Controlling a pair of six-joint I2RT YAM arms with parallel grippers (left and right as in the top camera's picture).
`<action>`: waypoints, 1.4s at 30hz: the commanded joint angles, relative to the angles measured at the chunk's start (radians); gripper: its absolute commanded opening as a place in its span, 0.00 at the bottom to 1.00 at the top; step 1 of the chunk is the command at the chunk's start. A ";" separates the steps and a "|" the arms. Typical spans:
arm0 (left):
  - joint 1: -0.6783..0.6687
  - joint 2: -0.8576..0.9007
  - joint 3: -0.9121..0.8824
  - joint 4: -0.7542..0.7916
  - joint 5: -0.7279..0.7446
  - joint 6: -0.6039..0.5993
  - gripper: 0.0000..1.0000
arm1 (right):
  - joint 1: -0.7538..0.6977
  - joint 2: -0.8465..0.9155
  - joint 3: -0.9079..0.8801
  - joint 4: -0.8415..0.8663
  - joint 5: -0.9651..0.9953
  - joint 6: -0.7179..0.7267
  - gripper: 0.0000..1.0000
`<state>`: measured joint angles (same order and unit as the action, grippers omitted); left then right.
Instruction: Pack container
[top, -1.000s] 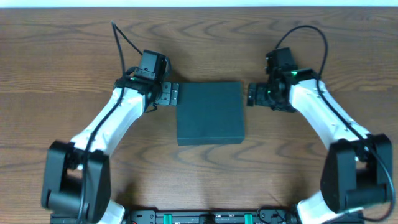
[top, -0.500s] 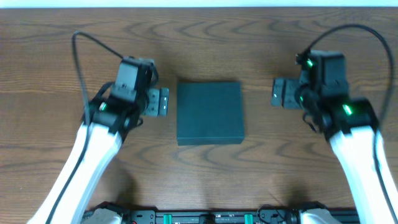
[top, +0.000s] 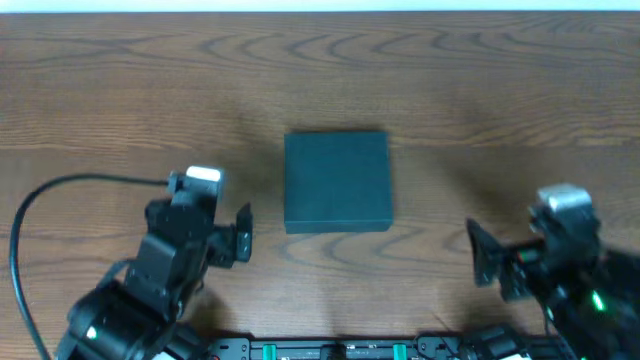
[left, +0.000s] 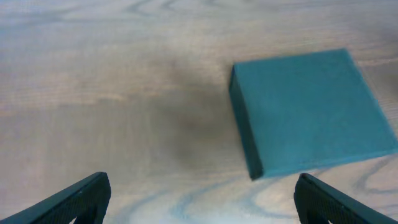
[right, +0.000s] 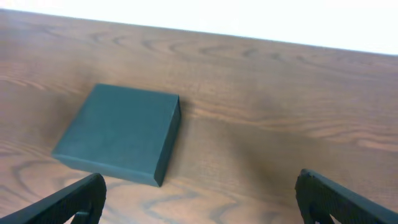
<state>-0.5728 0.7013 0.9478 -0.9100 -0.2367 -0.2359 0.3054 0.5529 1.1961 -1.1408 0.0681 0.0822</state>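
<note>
The container (top: 336, 182) is dark teal, the table (top: 480, 90) brown with swirling grain (left gripper (left: 202, 200) and right gripper (right: 200, 200) seem black).

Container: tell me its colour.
The container is plain dark teal-green, matte; the left wrist view shows it best.

One container (top: 336, 182), two tools (top: 242, 236) (top: 484, 258), one table (top: 100, 100)

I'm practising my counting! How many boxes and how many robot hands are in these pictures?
Boxes: 1, the dark green box, closed, lying on the wooden table.
Robot hands: 2, the left hand and the right hand, both open and holding nothing.
Total: 3
</note>
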 joint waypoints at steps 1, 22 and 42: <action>-0.004 -0.051 -0.055 -0.026 -0.060 -0.097 0.95 | 0.016 -0.041 -0.002 -0.006 0.010 -0.008 0.99; -0.004 -0.062 -0.056 -0.225 0.110 -0.131 0.95 | 0.016 -0.057 -0.002 -0.076 -0.116 0.353 0.99; -0.004 -0.062 -0.056 -0.225 0.110 -0.131 0.95 | 0.023 -0.078 -0.082 -0.012 0.006 0.130 0.99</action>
<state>-0.5732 0.6415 0.8894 -1.1297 -0.1333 -0.3630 0.3122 0.4946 1.1522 -1.1709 0.0502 0.3576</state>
